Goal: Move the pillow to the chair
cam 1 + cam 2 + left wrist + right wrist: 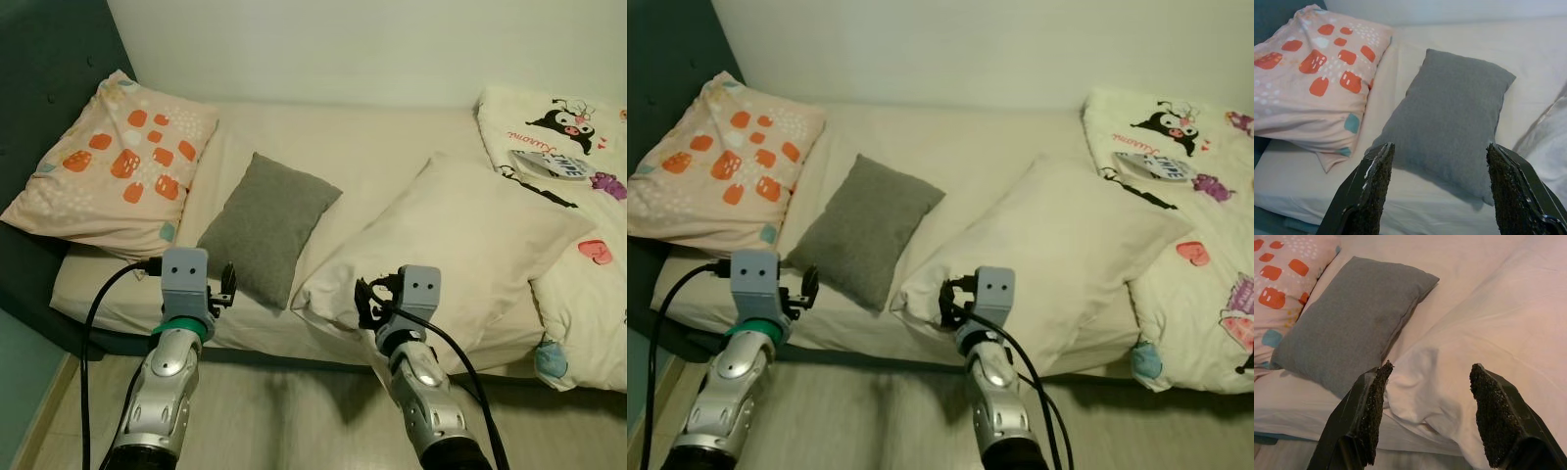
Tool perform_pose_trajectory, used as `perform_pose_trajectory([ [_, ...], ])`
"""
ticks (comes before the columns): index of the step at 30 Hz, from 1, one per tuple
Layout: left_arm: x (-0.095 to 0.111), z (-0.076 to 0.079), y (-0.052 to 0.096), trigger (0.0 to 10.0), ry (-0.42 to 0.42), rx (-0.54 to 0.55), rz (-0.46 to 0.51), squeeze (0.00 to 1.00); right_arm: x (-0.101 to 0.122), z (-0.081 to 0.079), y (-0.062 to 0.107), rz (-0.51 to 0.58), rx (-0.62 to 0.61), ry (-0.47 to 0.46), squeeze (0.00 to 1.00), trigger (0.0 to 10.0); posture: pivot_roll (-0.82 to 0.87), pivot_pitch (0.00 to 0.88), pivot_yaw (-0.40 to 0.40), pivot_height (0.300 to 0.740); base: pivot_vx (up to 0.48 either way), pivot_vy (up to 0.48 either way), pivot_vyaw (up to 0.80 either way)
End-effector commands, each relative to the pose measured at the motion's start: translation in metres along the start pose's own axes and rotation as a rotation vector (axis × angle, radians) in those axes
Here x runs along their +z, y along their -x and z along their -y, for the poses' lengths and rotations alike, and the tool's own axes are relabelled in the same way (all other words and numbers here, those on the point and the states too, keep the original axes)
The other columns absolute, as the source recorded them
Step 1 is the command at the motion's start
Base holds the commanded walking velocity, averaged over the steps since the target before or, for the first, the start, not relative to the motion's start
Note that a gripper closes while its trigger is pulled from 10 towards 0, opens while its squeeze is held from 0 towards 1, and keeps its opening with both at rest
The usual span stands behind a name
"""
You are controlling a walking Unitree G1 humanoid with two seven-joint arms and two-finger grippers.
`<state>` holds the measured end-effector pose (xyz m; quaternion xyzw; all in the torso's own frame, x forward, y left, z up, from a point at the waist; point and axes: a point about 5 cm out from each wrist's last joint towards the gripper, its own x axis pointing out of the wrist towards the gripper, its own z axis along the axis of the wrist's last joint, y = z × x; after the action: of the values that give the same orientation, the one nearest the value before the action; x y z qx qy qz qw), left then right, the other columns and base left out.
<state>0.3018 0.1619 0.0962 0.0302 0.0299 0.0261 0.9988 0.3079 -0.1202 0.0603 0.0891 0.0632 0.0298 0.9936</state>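
Observation:
A small grey pillow [266, 225] lies on the bed [372, 137] between a pink pillow with orange patches [118, 166] and a large cream pillow [460, 245]. My left gripper [227, 285] hovers at the bed's front edge just short of the grey pillow's near corner. It is open, and the grey pillow [1454, 117] lies ahead between its fingers [1376, 181]. My right gripper [369, 299] is open at the near corner of the cream pillow [1488, 328], with nothing held between its fingers [1374, 406].
A dark padded headboard [49, 59] rises at the left behind the pink pillow. A cream blanket with cartoon prints [568, 147] covers the bed's right side. Pale wood floor [294, 411] runs along the bed's front edge under my arms.

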Motion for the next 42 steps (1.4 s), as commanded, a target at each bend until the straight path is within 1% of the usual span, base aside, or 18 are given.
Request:
perform_pose_trajectory([
  [1, -0.006, -0.002, 0.004, 10.0, -0.006, 0.0, -0.028, 0.0, -0.006, 0.002, 0.003, -0.024, -0.012, -0.007, 0.0, 10.0, 0.07, 0.03, 0.087, 0.74, 0.0, 0.0, 0.0],
  [11, -0.008, -0.006, 0.006, 10.0, -0.003, 0.0, -0.036, 0.0, -0.007, 0.005, 0.002, -0.026, -0.029, -0.014, 0.0, 10.0, 0.07, 0.01, 0.08, 0.74, 0.0, 0.0, 0.0],
  [17, -0.009, -0.003, 0.006, 10.0, 0.004, -0.006, -0.043, 0.0, -0.003, 0.009, 0.0, -0.014, -0.052, -0.019, 0.0, 10.0, 0.05, 0.003, 0.08, 0.74, 0.281, 0.0, 0.0],
  [27, -0.006, 0.002, 0.001, 10.0, 0.013, -0.018, -0.033, 0.0, 0.004, 0.014, -0.003, 0.002, -0.051, -0.012, 0.0, 10.0, 0.04, 0.0, 0.073, 0.74, 0.317, 0.0, 0.0],
  [32, -0.005, 0.005, -0.002, 10.0, 0.02, -0.015, -0.029, 0.0, 0.008, 0.018, -0.005, 0.011, -0.057, -0.007, 0.0, 10.0, 0.04, 0.0, 0.055, 0.74, 0.337, 0.0, 0.0],
  [42, -0.004, 0.004, -0.004, 10.0, 0.01, -0.014, -0.022, 0.0, 0.006, 0.018, -0.005, 0.009, -0.075, -0.022, 0.0, 10.0, 0.05, 0.0, 0.065, 0.74, 0.332, 0.0, 0.0],
])
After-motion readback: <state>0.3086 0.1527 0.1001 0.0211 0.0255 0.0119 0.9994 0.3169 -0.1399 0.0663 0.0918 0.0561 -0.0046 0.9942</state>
